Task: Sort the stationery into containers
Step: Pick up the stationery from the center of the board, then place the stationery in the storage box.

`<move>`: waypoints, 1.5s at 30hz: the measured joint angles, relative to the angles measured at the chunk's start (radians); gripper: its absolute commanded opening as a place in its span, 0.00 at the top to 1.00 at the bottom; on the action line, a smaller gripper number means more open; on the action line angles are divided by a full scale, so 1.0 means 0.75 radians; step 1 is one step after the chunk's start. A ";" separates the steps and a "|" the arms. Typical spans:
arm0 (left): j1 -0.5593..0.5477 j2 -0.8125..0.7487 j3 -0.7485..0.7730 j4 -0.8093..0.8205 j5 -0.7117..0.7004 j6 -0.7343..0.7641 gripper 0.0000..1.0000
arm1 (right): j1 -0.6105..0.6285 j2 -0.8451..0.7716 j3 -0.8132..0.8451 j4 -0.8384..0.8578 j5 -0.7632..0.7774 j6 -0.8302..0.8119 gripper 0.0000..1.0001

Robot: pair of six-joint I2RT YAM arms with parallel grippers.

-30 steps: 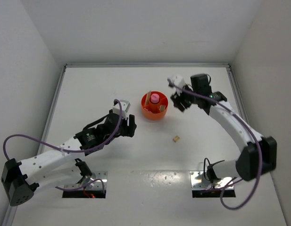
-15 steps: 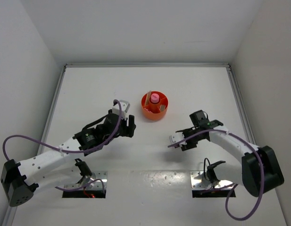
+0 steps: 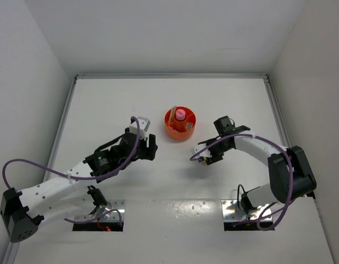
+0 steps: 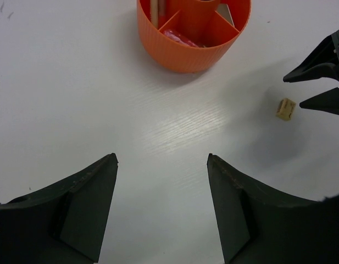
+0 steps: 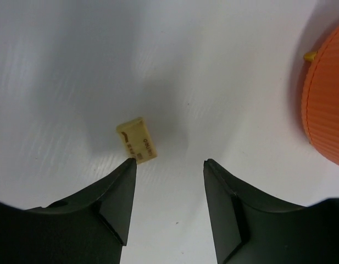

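Item: block point(image 5: 137, 141), tan, small, with faint print on its upper face. It lay flat on the desk point(image 4: 76, 99), well apart from the organiser point(image 4: 185, 55), whose ribbed orange wall showed at the edge of the right wrist view. The long axis ran diagonally in that view, from upper left to lower right, and was clearly longer than the width. No end was told apart from the other. The right claw point(image 5: 169, 165) hung over it, spread and empty. The block sat off centre in the gap, just beside one finger point(image 5: 103, 209). Handling note, as judgement: the step in hand looked like the pickup. The claw should shift sideways until the block sits midway, turn so the pads close across the short width, then lower until the tips nearly meet the desk before closing. A skewed or shallow pinch would likely flick so light a piece away. The left claw point(image 4: 161, 159) was also spread and empty, facing the organiser.
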 measured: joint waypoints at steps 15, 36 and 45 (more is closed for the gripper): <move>0.000 -0.007 0.000 -0.009 -0.009 0.000 0.28 | 0.046 0.105 0.053 -0.175 0.032 -0.210 0.47; 0.000 -0.007 0.000 -0.009 -0.009 0.000 0.28 | 0.086 0.091 0.153 -0.102 0.140 0.235 1.00; 0.000 -0.008 0.000 -0.009 -0.009 0.000 0.28 | 0.061 -0.078 0.366 0.205 0.485 0.987 1.00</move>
